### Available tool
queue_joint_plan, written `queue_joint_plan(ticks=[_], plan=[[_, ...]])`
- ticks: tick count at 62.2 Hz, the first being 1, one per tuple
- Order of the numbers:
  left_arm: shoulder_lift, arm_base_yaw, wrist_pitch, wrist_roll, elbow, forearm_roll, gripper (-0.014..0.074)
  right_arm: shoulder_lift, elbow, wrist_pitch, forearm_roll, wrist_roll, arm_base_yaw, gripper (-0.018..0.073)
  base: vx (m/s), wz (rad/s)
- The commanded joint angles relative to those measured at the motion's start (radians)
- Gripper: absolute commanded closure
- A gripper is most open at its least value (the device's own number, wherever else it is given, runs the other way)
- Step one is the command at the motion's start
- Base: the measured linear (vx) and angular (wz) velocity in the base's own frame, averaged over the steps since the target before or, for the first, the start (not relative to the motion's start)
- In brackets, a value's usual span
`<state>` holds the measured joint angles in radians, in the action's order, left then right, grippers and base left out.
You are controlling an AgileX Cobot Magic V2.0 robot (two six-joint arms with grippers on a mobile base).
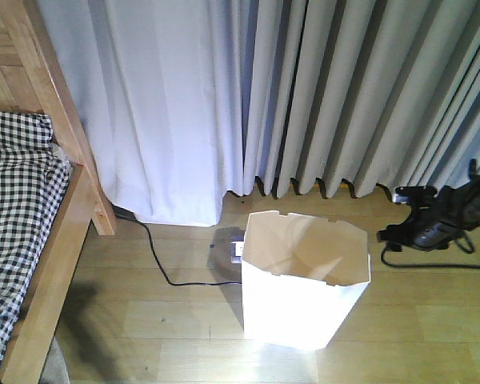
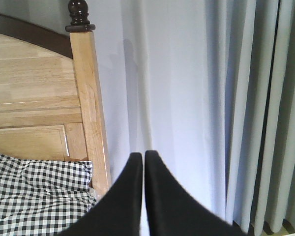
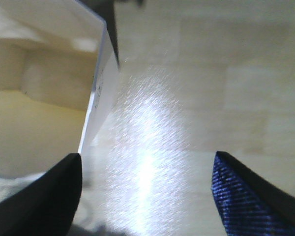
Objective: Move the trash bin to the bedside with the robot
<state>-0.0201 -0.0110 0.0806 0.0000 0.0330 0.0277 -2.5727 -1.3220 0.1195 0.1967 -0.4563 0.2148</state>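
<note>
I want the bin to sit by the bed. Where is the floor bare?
Bare floor lies between the bed frame and the trash bin, in front of the black cable. More bare floor is right of the bin. It is crowded behind the bin, near the curtain, where a dark plug box sits.

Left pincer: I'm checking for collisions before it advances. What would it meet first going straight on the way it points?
Probably the pale curtain: the left pincer, shut, aims at it just right of the bed post. Depth is unclear.
</note>
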Motion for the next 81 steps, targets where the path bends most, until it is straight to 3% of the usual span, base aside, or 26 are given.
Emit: queue_joint_plan(ticks=[1, 9, 19, 51, 67, 75, 81], plan=[[-0.007, 0.006, -0.074, -0.014, 0.012, -0.009, 0.0603, 0.209, 0.137, -0.14, 0.025, -0.025, 0.005, 0.0041, 0.0, 0.0], [-0.007, 0.006, -0.074, -0.014, 0.012, -0.009, 0.0603, 0.41, 0.333, -0.277, 0.073, 0.001, 0.005, 0.0041, 0.0, 0.0], [-0.007, 0.006, -0.074, -0.014, 0.012, -0.009, 0.0603, 0.649, 0.49, -0.301, 0.072, 0.0, 0.005, 0.0041, 0.0, 0.0], [-0.007, 0.006, -0.074, -0.014, 0.012, -0.009, 0.0603, 1.433, 0.805, -0.064, 0.08, 0.014, 0.005, 0.0041, 0.0, 0.0], [-0.007, 0.006, -0.074, -0.014, 0.012, -0.009, 0.0603, 1.829, 0.841, 0.134, 0.147, 0.016, 0.002, 0.0041, 0.0, 0.0], [-0.007, 0.006, -0.074, -0.014, 0.012, -0.009, 0.0603, 1.932, 0.841, 0.245, 0.176, 0.029, -0.082, 0.0041, 0.0, 0.01], [-0.007, 0.006, -0.074, -0.014, 0.012, -0.009, 0.0603, 1.975, 0.841, 0.298, 0.122, 0.016, -0.151, 0.0041, 0.0, 0.0]])
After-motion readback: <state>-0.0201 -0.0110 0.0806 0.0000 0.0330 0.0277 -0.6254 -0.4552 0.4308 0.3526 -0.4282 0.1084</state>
